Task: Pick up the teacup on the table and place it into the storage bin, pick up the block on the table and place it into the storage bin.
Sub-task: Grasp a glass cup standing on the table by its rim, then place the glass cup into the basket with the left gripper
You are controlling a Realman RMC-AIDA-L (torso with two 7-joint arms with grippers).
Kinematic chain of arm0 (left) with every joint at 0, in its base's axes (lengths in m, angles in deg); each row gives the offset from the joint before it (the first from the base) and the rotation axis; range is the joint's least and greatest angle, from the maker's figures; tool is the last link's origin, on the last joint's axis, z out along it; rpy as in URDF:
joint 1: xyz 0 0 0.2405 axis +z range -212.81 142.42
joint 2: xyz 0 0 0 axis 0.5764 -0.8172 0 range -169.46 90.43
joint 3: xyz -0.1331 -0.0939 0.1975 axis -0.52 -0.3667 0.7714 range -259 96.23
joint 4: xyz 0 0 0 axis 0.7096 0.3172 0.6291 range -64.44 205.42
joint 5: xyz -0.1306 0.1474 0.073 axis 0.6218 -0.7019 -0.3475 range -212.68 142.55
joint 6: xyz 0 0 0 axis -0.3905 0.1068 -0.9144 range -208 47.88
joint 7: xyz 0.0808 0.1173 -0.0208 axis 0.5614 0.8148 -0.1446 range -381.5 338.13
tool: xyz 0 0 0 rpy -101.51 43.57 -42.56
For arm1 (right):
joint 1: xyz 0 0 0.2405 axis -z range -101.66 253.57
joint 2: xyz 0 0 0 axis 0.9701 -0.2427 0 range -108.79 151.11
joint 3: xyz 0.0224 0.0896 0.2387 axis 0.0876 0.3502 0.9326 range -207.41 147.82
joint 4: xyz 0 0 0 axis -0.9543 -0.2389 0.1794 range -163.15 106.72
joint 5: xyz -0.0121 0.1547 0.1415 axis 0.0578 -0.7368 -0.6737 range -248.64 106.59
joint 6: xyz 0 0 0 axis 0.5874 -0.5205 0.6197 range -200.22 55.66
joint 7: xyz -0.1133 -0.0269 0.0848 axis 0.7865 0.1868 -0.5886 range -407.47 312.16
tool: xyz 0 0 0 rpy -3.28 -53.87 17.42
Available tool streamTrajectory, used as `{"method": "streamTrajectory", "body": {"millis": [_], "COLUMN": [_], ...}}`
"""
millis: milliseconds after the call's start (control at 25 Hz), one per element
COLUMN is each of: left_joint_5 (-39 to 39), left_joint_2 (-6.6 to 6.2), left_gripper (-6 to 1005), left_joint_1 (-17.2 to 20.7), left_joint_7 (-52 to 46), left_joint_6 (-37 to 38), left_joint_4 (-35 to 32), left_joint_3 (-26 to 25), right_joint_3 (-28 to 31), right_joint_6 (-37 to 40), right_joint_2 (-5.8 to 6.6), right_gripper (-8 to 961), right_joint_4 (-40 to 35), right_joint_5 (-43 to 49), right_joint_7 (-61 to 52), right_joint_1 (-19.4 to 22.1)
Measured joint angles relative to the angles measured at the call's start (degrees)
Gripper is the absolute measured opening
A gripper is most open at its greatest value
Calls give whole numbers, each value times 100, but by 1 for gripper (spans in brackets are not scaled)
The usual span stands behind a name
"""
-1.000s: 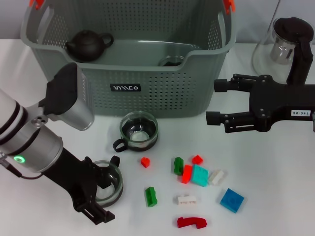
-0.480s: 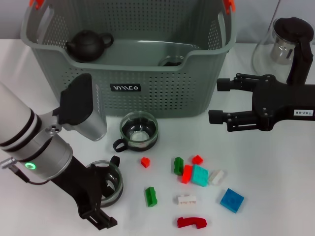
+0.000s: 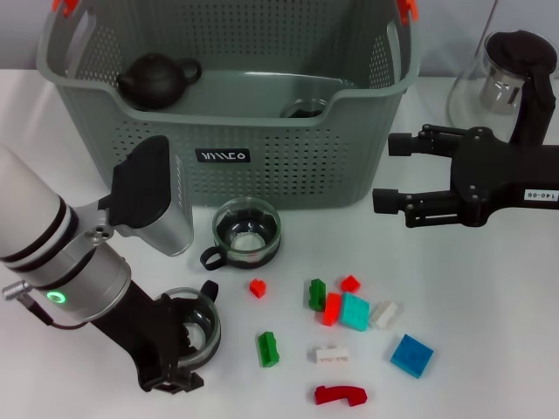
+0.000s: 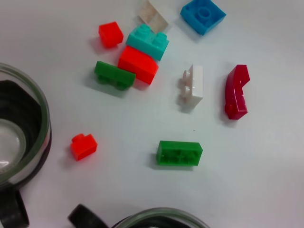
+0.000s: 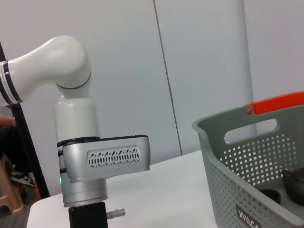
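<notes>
1. Jaws of the left gripper (image 3: 179, 345) stood spread astride the near teacup (image 3: 194, 323), one finger over the bowl and one outside the rim, not yet pinching the glass; the right gripper (image 3: 400, 173) hung with its fingers parted above the desk's right side, beside the storage bin (image 3: 262, 153), idle.
2. That near teacup stood upright near the desk's front-left corner, mouth up, its black handle (image 3: 206, 288) pointing toward the bin. A second teacup (image 3: 244, 234) sat upright just in front of the bin wall, handle toward the desk's left edge.
3. To do the grasp well, I judged the fingers should close on the rim wall away from the handle, squarely, so the round glass would not twist or slip, then lift straight up before crossing the bin rim.
4. Blocks lay scattered across the front middle; the green block (image 4: 179, 153) nearest the cup lay flat, its long axis running roughly front to back on the desk.
</notes>
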Motion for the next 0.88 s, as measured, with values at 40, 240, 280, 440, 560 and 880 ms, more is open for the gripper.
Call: {"method": "streamTrajectory", "body": {"millis": [40, 240, 280, 440, 560, 880], "left_joint_5": [-4, -19, -20, -17, 21, 1083], "left_joint_2": [-3, -8, -8, -3, -8, -63], "left_gripper": [465, 272, 225, 132, 95, 61], "left_joint_1": [0, -5, -5, 4, 14, -74], "left_joint_7": [-1, 0, 4, 14, 18, 314], "left_joint_6": [-1, -17, -16, 41, 152, 1155], "left_joint_4": [4, 22, 19, -30, -115, -313], "left_joint_3": [11, 44, 46, 19, -155, -2191], "right_joint_3": [2, 4, 4, 4, 3, 18], "right_joint_6": [0, -8, -9, -10, -7, -1], "right_joint_2": [0, 0, 0, 0, 22, 54], "right_gripper": [947, 947, 947, 947, 947, 946], "right_joint_4": [0, 0, 0, 0, 0, 14], "right_joint_5": [0, 0, 0, 0, 0, 0], "right_joint_7": [0, 0, 0, 0, 3, 115], "right_joint_1": [-5, -14, -18, -11, 18, 34]}}
